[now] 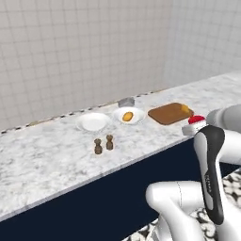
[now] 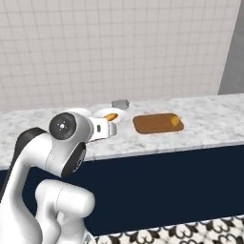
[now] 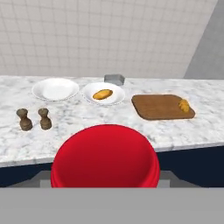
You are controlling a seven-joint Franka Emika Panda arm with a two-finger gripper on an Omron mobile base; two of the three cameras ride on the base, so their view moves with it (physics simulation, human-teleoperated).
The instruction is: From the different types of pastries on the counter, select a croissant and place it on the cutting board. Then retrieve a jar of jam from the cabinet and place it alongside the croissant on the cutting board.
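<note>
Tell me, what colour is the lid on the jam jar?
Bright red. The jar of jam shows its lid best in the hand view, big and close at the bottom.

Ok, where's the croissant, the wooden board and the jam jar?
croissant [image 3: 184, 105]: hand view, middle of the pastry.
wooden board [image 3: 159, 106]: hand view, bare middle of the board.
jam jar [image 3: 105, 156]: hand view, top of its red lid.

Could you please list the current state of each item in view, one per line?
Red-lidded jam jar: held in the pincer, off the counter.
Chunky golden croissant: lying on the board's far right end.
Reddish-brown wooden cutting board: flat on the counter, holding the croissant alone.
Oval golden loaf pastry: resting on a white plate.
Second white plate: bare.
Two dark brown shakers: upright, side by side.
</note>
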